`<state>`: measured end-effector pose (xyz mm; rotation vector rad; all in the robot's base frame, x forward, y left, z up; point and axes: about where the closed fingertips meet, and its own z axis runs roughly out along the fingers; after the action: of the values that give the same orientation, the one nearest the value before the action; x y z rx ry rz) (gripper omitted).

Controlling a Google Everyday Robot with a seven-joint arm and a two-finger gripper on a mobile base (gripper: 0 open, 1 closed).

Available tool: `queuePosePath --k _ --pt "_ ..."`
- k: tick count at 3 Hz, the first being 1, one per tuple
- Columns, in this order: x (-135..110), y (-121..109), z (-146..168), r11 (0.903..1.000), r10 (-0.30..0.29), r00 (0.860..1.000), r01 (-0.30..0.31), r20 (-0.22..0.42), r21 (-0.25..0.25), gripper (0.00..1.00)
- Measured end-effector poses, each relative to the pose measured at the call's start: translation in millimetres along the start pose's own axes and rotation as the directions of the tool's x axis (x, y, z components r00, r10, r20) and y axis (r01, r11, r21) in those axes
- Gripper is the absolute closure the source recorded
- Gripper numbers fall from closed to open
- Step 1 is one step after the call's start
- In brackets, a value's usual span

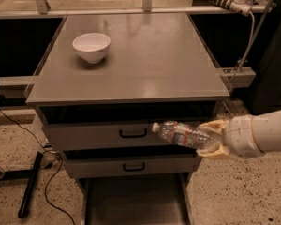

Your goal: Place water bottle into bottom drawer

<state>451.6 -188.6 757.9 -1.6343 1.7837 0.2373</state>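
Observation:
The water bottle (185, 135) is clear and crinkled, with a white cap pointing left and a reddish label band. It lies level in the air in front of the upper drawers. My gripper (213, 139) comes in from the right on a white arm and is shut on the bottle's base end with its tan fingers (215, 125). The bottom drawer (136, 201) is pulled out below, a grey tray with a flat floor, straight under and a little left of the bottle.
A white bowl (91, 46) stands on the grey cabinet top (145, 60) at the back left. Two upper drawers with black handles (133, 133) are closed. A black stand leg and cables (30, 184) lie on the floor at the left.

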Motion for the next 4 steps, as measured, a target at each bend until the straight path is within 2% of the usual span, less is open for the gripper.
queuePosePath --k 1,2,3,4 --pt "30.7 20.4 33.8 0.9987 0.028 0.999 -0.028 -0.017 -0.042 1.00" --pt "64.9 36.9 67.7 0.9985 0.040 0.999 -0.041 -0.026 -0.036 1.00" --pt "94.6 44.2 104.5 0.9991 0.039 0.999 -0.039 -0.018 0.019 1.00" --pt "114.2 43.9 140.5 0.9966 0.046 0.999 -0.047 0.014 0.068 1.00"
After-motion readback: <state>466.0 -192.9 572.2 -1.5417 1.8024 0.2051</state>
